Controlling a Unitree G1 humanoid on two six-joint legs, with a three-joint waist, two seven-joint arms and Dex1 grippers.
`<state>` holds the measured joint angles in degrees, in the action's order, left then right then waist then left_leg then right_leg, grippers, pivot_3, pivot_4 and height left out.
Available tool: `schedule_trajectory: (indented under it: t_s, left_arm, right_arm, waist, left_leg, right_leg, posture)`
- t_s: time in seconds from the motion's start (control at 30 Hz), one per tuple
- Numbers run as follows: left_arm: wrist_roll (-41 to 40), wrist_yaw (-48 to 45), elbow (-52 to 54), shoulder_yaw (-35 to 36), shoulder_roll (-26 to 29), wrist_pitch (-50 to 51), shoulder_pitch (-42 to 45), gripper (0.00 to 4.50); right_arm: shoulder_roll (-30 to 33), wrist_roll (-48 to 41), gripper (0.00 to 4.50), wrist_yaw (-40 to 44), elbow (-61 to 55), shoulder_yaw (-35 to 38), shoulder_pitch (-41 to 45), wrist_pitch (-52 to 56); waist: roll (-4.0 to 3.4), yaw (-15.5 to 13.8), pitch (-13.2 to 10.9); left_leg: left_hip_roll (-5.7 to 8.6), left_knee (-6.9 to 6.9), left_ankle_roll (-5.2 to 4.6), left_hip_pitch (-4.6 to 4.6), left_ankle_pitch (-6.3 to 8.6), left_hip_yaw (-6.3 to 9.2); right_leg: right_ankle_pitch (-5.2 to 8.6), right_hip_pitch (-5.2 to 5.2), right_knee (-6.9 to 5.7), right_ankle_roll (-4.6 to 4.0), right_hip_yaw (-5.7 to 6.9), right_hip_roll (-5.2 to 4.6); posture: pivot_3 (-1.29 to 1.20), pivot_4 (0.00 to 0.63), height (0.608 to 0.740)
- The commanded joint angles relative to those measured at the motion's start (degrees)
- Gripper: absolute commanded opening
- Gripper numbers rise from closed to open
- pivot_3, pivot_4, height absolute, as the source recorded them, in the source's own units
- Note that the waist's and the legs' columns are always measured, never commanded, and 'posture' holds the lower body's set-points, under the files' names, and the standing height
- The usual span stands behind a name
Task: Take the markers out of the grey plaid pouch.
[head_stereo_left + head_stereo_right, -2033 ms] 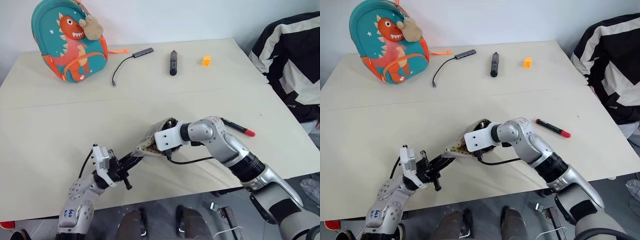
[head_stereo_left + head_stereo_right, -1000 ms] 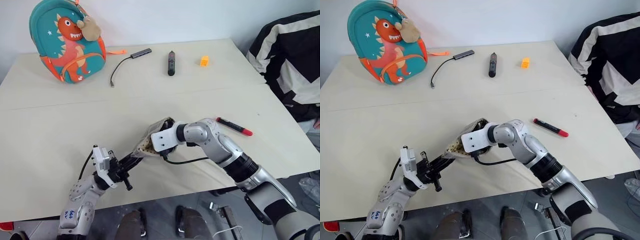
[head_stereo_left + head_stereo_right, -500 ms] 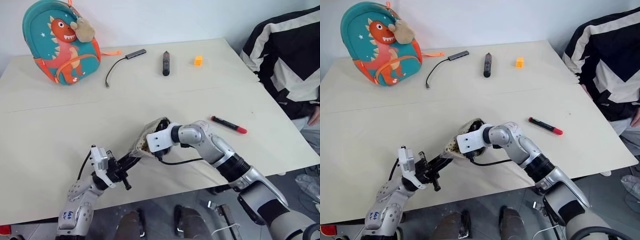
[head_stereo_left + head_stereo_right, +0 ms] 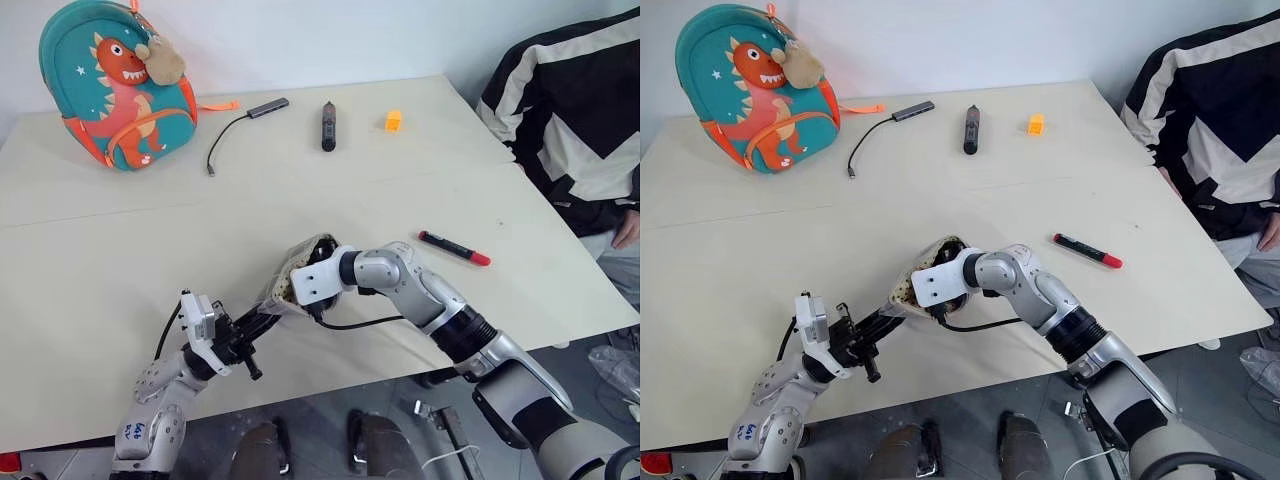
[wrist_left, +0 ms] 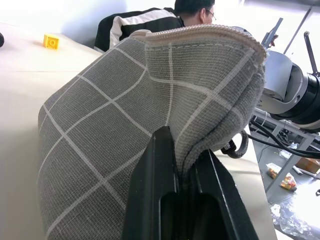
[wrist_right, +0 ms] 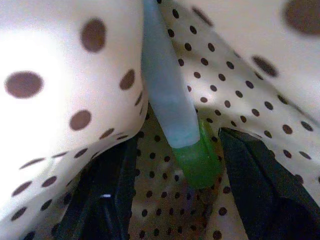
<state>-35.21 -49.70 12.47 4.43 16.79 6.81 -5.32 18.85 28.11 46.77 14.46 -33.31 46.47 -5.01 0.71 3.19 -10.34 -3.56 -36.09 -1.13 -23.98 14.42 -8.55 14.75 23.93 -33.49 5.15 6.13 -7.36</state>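
Reaching into the pouch for the second marker, with one marker already out.
The red marker lies on the counter at about three o'clock from the grey plaid pouch, well apart from it, so I judge the job half done. The left pincer is clamped tight on the pouch's edge, holding it up off the counter. The right pincer is inside the dotted lining, its fingers spread on either side of the green marker, not yet closed on it; that one is left to pull out.
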Motion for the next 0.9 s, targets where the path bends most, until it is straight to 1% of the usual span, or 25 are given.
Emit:
schedule_trajectory:
  t_s: [0.03,0.27,0.3,0.33,0.37,0.5,0.53,0.73,0.83,0.9]
  left_arm:
    - [-1.3,-0.9,3.9,-1.1,-0.3,-0.4,0.0,0.0]
    - [-1.3,-0.9,4.0,-1.1,-0.3,-0.4,-0.1,0.0]
    - [-1.3,-0.9,4.0,-1.1,-0.3,-0.4,-0.2,0.0]
    - [-1.3,-0.9,4.0,-1.1,-0.3,-0.4,-0.2,0.0]
    - [-1.3,-0.8,4.0,-1.1,-0.3,-0.4,-0.2,0.0]
    - [-1.3,-0.8,4.0,-1.1,-0.2,-0.4,-0.2,0.0]
    - [-1.3,-0.8,4.1,-1.0,-0.3,-0.4,-0.2,0.0]
    - [-1.3,-0.7,4.1,-1.1,-0.4,-0.4,-0.2,0.0]
    - [-1.2,-0.7,4.1,-1.2,-0.5,-0.4,-0.3,0.0]
    - [-1.2,-0.6,4.0,-1.2,-0.5,-0.5,-0.3,0.0]
  right_arm:
    - [0.1,3.2,2.65,-1.4,5.5,-1.7,-0.3,0.6]
    - [-1.0,3.4,2.65,-4.3,9.0,-1.5,0.3,-0.1]
    - [-1.1,3.1,2.39,-3.9,9.3,-1.5,0.4,0.0]
    - [-1.3,2.7,2.29,-3.6,9.3,-1.4,0.3,0.2]
    - [-1.6,2.5,2.06,-3.6,9.2,-1.3,0.1,0.3]
    - [-1.5,3.3,0.83,-3.9,9.1,-1.5,0.2,-0.1]
    - [-1.4,3.3,0.71,-3.7,8.9,-1.4,0.0,-0.1]
    - [-0.4,3.1,0.7,-2.8,8.0,-1.0,-0.4,-0.3]
    - [0.9,2.7,0.7,-1.7,5.3,0.0,-0.1,0.2]
    - [1.6,0.8,0.7,1.2,1.0,1.2,-0.6,2.0]
  waist:
    - [0.0,0.0,0.0]
    - [-0.01,0.1,0.0]
    - [-0.01,0.1,0.0]
    - [-0.01,0.1,0.0]
    - [-0.01,0.1,0.0]
    - [-0.01,0.0,0.2]
    - [0.0,0.0,0.3]
    - [0.0,0.0,0.4]
    - [0.0,0.0,0.3]
    - [0.0,-0.2,0.3]
  left_leg:
    - [0.0,0.0,0.0,0.0,0.0,0.0]
    - [-0.08,0.03,0.01,-0.06,0.0,-0.05]
    - [-0.09,0.03,0.01,-0.07,0.0,-0.06]
    - [-0.1,0.03,0.02,-0.07,0.0,-0.07]
    - [-0.11,0.03,0.02,-0.07,0.0,-0.08]
    - [-0.1,0.04,0.07,-0.14,-0.03,-0.17]
    - [-0.1,0.05,0.07,-0.14,-0.04,-0.19]
    - [-0.11,0.09,0.09,-0.15,-0.03,-0.25]
    - [-0.11,0.1,0.09,-0.16,-0.03,-0.25]
    - [-0.1,0.13,0.09,-0.2,-0.03,-0.26]
  right_leg:
    - [0.0,0.0,0.0,-0.01,0.0,0.0]
    - [-0.06,0.04,0.11,-0.17,0.01,0.04]
    - [-0.07,0.06,0.11,-0.18,0.01,0.06]
    - [-0.07,0.07,0.11,-0.18,0.0,0.06]
    - [-0.07,0.08,0.11,-0.19,0.0,0.08]
    - [-0.07,0.27,0.04,-0.19,-0.04,0.06]
    - [-0.07,0.29,0.03,-0.18,-0.05,0.06]
    - [-0.08,0.38,-0.01,-0.16,-0.06,0.05]
    - [-0.08,0.39,0.0,-0.17,-0.07,0.05]
    - [-0.08,0.42,0.02,-0.17,-0.07,0.04]
  posture:
    - [0.0,0.15,0.74]
    - [0.0,0.15,0.74]
    - [0.0,0.15,0.74]
    - [0.0,0.15,0.74]
    - [0.0,0.15,0.74]
    - [0.0,0.15,0.74]
    - [0.0,0.15,0.74]
    - [0.0,0.15,0.74]
    - [0.0,0.15,0.74]
    - [0.0,0.15,0.74]
